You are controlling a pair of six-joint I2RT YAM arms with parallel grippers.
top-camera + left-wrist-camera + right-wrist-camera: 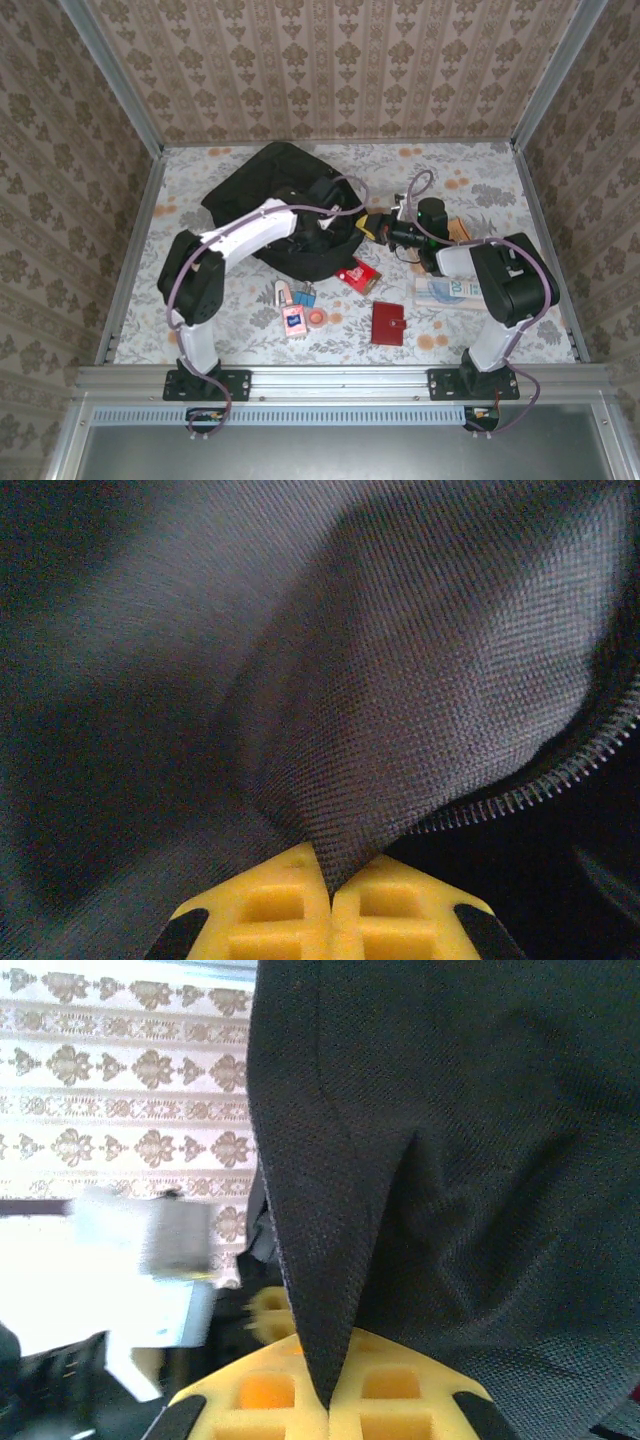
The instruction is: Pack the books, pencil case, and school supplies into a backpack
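Opening step: the left gripper is pinching a fold of the backpack beside its zip, fingers clenched on the fabric; the right gripper is likewise clamping black cloth; the backpack is lying mid-counter, while the school supplies and books are waiting outside it; next, the mouth probably needs spreading before loading.

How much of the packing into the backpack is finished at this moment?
Done: nothing is visibly packed. In hand: the left gripper and the right gripper each pinch the black fabric of the backpack. Left to do: the blue binder clips, pink tape roll, pink card and dark red case lie on the table.
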